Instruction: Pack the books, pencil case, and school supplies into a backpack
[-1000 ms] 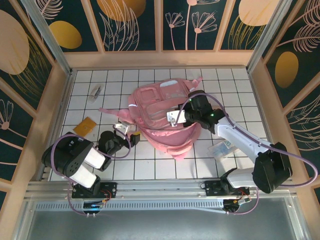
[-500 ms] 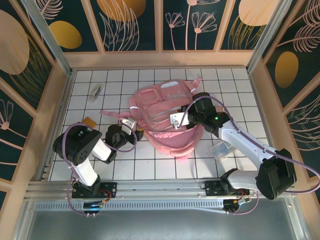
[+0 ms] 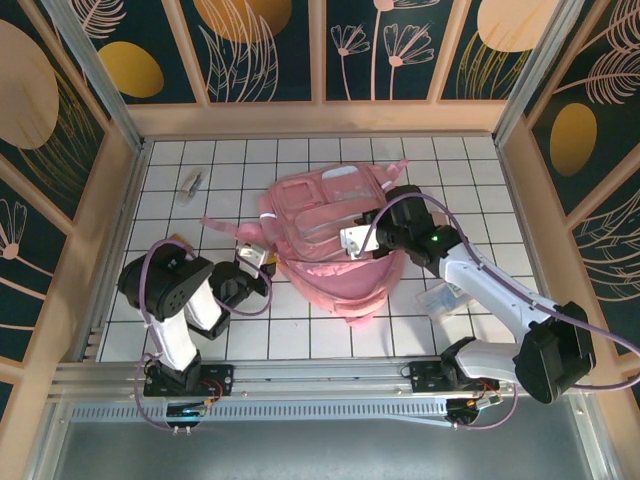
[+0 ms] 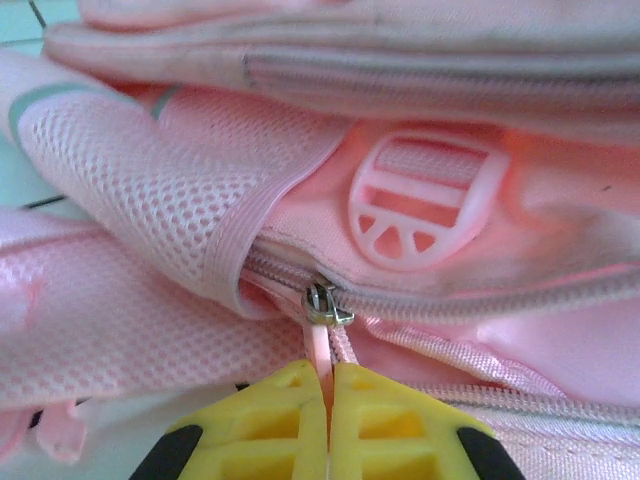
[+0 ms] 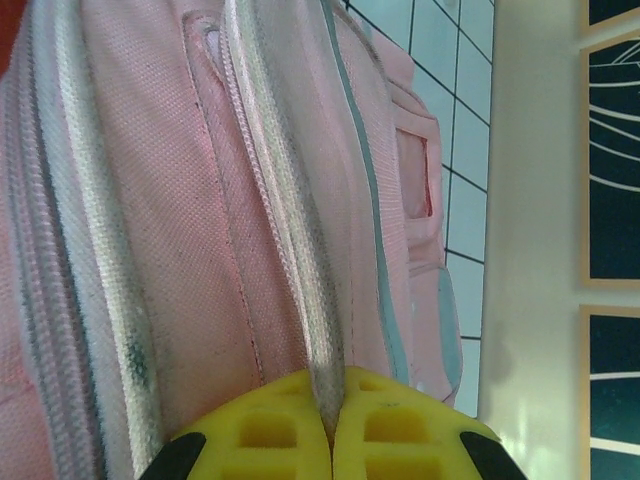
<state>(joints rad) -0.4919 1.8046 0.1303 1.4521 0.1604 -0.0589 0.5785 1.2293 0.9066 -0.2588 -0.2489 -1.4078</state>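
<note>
Near the table's middle, seen from above, the backpack (image 3: 330, 235) lies flat. The left gripper (image 3: 266, 262) is at its near-left edge and the right gripper (image 3: 345, 245) is on top.

On the left wrist camera, the left gripper (image 4: 328, 400) is clenched on the zip pull (image 4: 320, 345), just below the slider (image 4: 326, 303).

On the right wrist camera, the right gripper (image 5: 333, 425) pinches a pale strip (image 5: 322, 370) of the bag.

Best to draw the pull along the teeth, low and steady, with the right gripper holding the fabric taut.

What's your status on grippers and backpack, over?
Left gripper shut on zipper pull. Right gripper shut on a seam of the backpack. Mesh strap overlaps the zipper track beside the slider.
</note>
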